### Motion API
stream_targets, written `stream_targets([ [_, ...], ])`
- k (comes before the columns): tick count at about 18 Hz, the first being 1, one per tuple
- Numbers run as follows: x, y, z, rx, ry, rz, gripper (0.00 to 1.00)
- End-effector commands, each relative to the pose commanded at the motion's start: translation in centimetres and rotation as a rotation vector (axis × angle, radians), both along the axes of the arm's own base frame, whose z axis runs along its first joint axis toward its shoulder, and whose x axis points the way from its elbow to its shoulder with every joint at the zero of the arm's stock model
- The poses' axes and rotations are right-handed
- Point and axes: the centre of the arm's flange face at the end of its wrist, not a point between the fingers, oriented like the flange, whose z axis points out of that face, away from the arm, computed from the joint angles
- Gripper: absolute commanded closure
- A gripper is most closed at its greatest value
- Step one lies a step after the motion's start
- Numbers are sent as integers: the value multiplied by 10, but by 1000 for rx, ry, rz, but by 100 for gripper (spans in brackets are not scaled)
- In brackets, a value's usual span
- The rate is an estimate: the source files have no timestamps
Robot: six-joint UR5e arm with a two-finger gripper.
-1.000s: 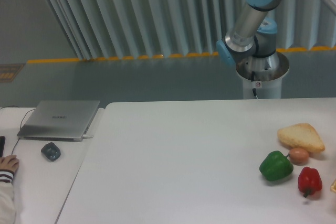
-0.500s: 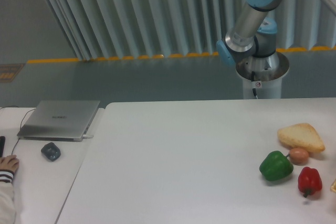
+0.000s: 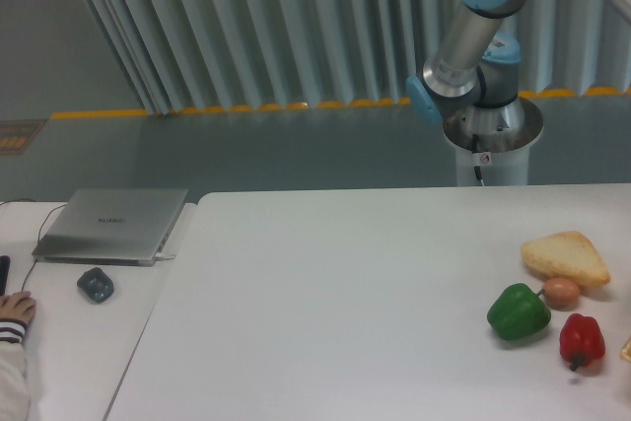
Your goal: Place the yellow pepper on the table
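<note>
The yellow pepper is out of view; only a small yellowish sliver (image 3: 626, 349) shows at the right edge, and I cannot tell what it is. The white table (image 3: 335, 303) fills the lower middle and right of the camera view. Of the arm I see only the base and the blue-capped joints (image 3: 473, 46) behind the table; the arm leaves the frame at the top right. The gripper is outside the frame.
A green pepper (image 3: 519, 312), a red pepper (image 3: 582, 339), a small brown onion-like item (image 3: 561, 292) and a piece of bread (image 3: 566, 257) lie at the table's right. On the left desk sit a closed laptop (image 3: 113, 224), a mouse (image 3: 96, 284) and a person's hand (image 3: 15, 309).
The arm's upper blue joint has not shifted. Nothing on the table has moved.
</note>
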Motion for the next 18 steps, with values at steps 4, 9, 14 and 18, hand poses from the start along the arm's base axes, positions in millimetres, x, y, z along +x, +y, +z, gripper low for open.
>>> stream_targets([
  [4,11,6,37,34,-65,-13,59],
  [9,47,31,63,59,-94,-72,59],
  [14,90,73,74,74,-109,-65,59],
  [18,110,97,77,101,-108,-7,59],
])
